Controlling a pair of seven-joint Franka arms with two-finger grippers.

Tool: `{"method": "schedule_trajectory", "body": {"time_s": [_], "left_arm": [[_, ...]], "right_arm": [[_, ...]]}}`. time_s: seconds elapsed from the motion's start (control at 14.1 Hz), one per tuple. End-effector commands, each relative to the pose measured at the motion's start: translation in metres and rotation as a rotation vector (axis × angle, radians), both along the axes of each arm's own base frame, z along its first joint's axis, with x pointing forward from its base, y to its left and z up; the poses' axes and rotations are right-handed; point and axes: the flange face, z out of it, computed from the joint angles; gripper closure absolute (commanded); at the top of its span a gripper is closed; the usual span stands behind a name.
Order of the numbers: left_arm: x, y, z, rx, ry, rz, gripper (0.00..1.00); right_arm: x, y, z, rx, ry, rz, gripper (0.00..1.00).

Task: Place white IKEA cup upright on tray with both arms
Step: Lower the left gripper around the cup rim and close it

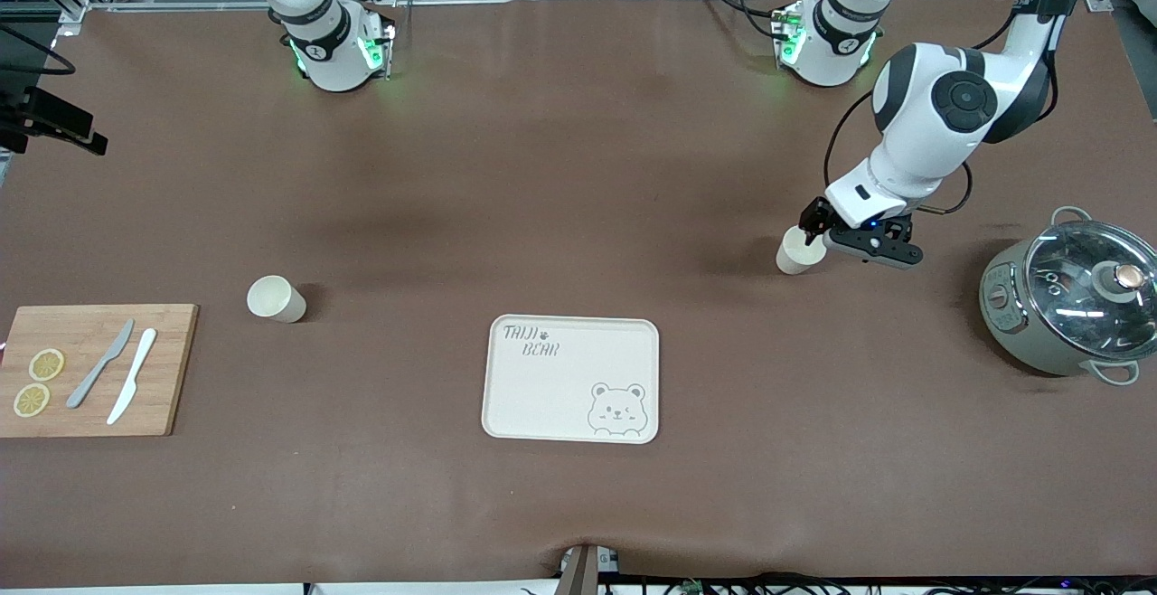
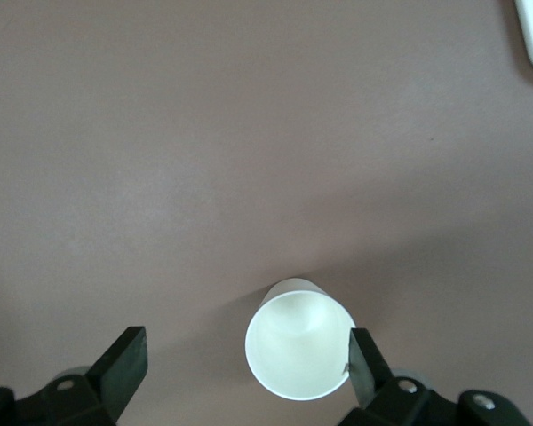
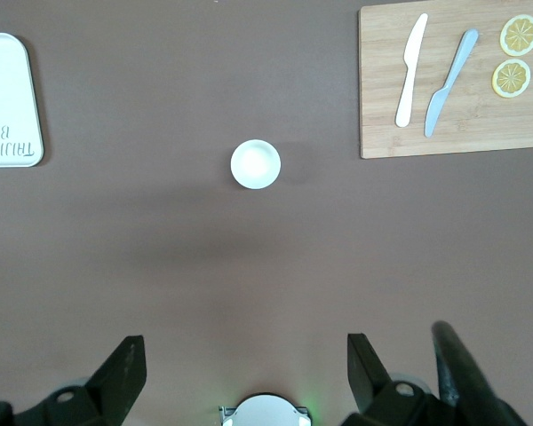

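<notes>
The cream tray (image 1: pixel 571 378) lies flat on the brown table (image 1: pixel 578 505), nearest the front camera of the task's things, roughly midway between the 2 arms' ends. It bears "TAIJI BEAR" lettering and a line-drawn bear face, and nothing stands on it. Toward the right arm's end of the table, about level with the tray, a wooden cutting board (image 1: pixel 90 369) carries 2 lemon slices (image 1: pixel 38 382), a grey knife (image 1: pixel 99 363) and a white knife (image 1: pixel 132 388).

A little farther from the camera, between board and tray, 1 white cup (image 1: pixel 275 298) stands upright with its mouth up, well apart from both. Toward the left arm's end, a grey-green cooking pot (image 1: pixel 1067 304) with a glass lid sits near the table's edge.

Farther still, between the tray and the pot, a 2nd white cup (image 1: pixel 799 251) stands upright on the table. The left gripper (image 1: pixel 818 224) is still above this cup. In the left wrist view the fingers are spread wide, released, and the cup (image 2: pixel 299 351) stands below the fingertips, not yet between them; whether a fingertip touches the rim cannot be told.

The right gripper (image 3: pixel 244 368) waits high above the table near its base, with its fingers spread and holding nothing; its wrist view looks down on the first cup (image 3: pixel 256 164), the tray's edge (image 3: pixel 9 98) and the board (image 3: pixel 453 80).
</notes>
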Motion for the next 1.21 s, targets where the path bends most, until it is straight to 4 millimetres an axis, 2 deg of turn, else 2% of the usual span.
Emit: {"method": "schedule_trajectory", "body": {"time_s": [0.0,0.21,0.57,0.92,1.14], "left_arm": [[-0.007,0.014,-0.009,0.005,-0.01,-0.012,0.0],[-0.007,0.023,-0.031,0.003,0.013,-0.005,0.0],[-0.014,0.027,-0.069,-0.01,0.005,-0.01,0.0],[-0.012,0.026,-0.094,-0.023,-0.004,-0.008,0.0],[-0.013,0.026,-0.099,-0.024,-0.002,-0.011,0.0]], "right_arm": [[0.001,-0.005,0.001,-0.011,0.001,0.002,0.0],[0.001,-0.006,0.001,-0.011,-0.001,0.0,0.0],[0.001,-0.007,0.001,-0.011,0.002,0.0,0.0],[0.002,-0.007,0.0,-0.011,0.001,-0.001,0.0],[0.003,-0.007,-0.002,-0.013,0.003,-0.001,0.0]]}}
